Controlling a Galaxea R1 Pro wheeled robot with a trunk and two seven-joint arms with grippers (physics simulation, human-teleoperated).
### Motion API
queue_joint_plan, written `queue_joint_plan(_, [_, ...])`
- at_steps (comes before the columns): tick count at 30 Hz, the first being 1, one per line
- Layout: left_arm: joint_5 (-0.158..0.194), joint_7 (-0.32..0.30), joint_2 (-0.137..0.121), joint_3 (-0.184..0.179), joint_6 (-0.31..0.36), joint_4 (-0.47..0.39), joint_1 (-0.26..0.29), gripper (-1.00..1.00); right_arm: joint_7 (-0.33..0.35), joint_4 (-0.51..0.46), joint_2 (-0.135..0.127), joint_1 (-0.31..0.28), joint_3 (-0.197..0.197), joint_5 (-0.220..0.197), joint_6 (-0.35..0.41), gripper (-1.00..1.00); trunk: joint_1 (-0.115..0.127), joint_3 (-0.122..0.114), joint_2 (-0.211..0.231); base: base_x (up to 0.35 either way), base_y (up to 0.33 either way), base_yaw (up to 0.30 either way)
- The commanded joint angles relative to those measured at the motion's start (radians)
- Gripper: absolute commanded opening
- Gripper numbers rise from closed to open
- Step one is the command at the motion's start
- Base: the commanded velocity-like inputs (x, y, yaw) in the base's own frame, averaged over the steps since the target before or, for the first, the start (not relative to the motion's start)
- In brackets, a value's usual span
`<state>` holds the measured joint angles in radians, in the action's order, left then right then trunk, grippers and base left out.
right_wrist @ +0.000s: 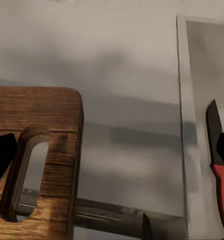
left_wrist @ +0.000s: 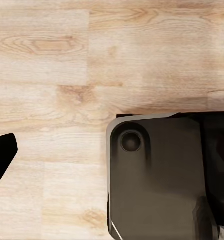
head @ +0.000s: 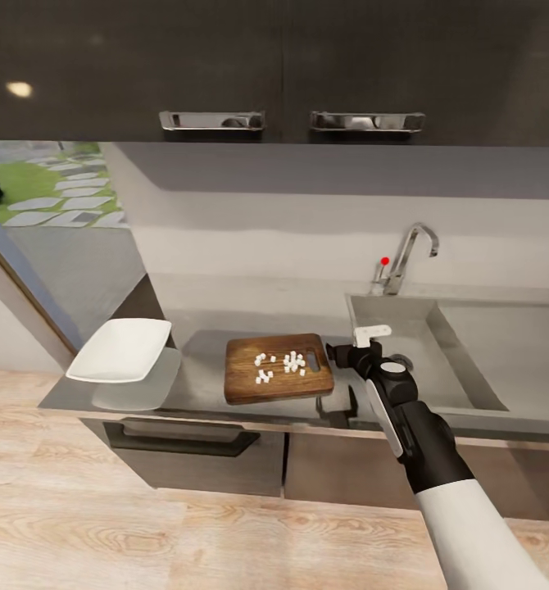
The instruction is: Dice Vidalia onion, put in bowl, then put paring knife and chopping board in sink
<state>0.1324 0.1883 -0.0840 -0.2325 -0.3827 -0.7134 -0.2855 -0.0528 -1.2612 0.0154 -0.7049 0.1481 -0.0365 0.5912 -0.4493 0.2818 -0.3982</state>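
Observation:
The chopping board (head: 250,378) lies on the countertop (head: 201,360), just left of the sink (head: 446,360). The Vidalia onion, diced into small white bits (head: 281,363), is scattered on the board. The white bowl (head: 120,348) stands empty at the counter's left end. My right gripper (head: 350,356) hovers open between the board's handle end and the sink's rim. In the right wrist view its fingers (right_wrist: 1,155) straddle the board's slotted end (right_wrist: 46,165), and the paring knife (right_wrist: 223,187) sits past the sink's edge (right_wrist: 181,100), beside the other finger. My left gripper (left_wrist: 112,165) hangs over the floor, one finger (left_wrist: 1,155) showing.
A chrome faucet (head: 410,254) with a red knob (head: 384,261) rises behind the sink. Dark wall cabinets (head: 291,74) hang above the counter. A drawer handle (head: 184,442) sits below the counter's edge. The robot's dark base (left_wrist: 157,180) rests on the wooden floor (left_wrist: 51,75).

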Motion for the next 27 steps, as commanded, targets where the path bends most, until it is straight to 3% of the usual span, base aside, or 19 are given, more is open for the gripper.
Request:
queue_joint_plan(1, [0.011, 0.008, -0.002, -0.008, -0.002, -0.001, 0.0, 1.0, -0.006, 0.001, 0.0, -0.001, 0.001, -0.004, 0.005, 1.0, -0.001, 0.002, -0.002, 0.031, 0.03, 0.0])
queue_joint_plan(27, [0.01, 0.008, -0.001, -0.008, -0.002, 0.005, 0.0, 1.0, -0.006, 0.011, -0.002, -0.001, 0.001, -0.003, 0.006, 1.0, -0.001, 0.032, -0.002, 0.002, 0.013, 0.076])
